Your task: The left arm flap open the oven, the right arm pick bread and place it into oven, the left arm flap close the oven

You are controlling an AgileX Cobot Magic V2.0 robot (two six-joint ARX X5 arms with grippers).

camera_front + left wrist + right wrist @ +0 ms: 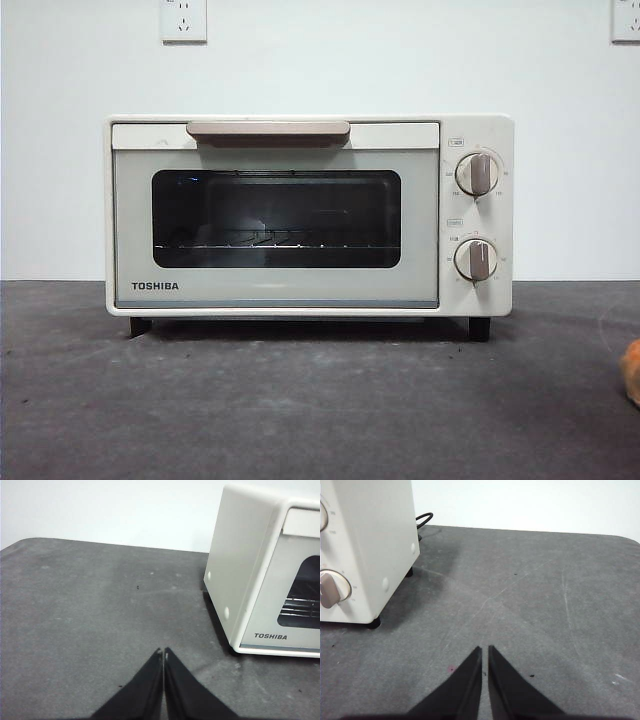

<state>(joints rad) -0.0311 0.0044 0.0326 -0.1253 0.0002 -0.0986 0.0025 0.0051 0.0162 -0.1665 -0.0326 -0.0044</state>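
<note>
You are looking at a start position: nothing of the task is done yet. In the front view the oven fills the middle of the frame, square to the camera, its door shut flush and the bar handle running along the door's top edge. That handle sits high because the door hinges at the bottom, so I judge your first move is to bring the left arm over the top and pull the bar down and toward you. Through the dark window you can see the wire rack, bare, ready to take the loaf.

The bread shows only as an orange sliver at the right edge of the front view, low in the frame, resting on the desk well apart from the oven. It lies on the right arm's side, presumably so that arm can fetch it without crossing the door.

In the left wrist view the left claw hovers over bare desk with its jaws pressed together, holding nothing; the oven's side wall and front corner occupy the right of that frame. In the right wrist view the right claw is closed to a hairline gap, also empty, with the oven's knob side at the left of the frame. The bread does not appear in either wrist view.
</note>
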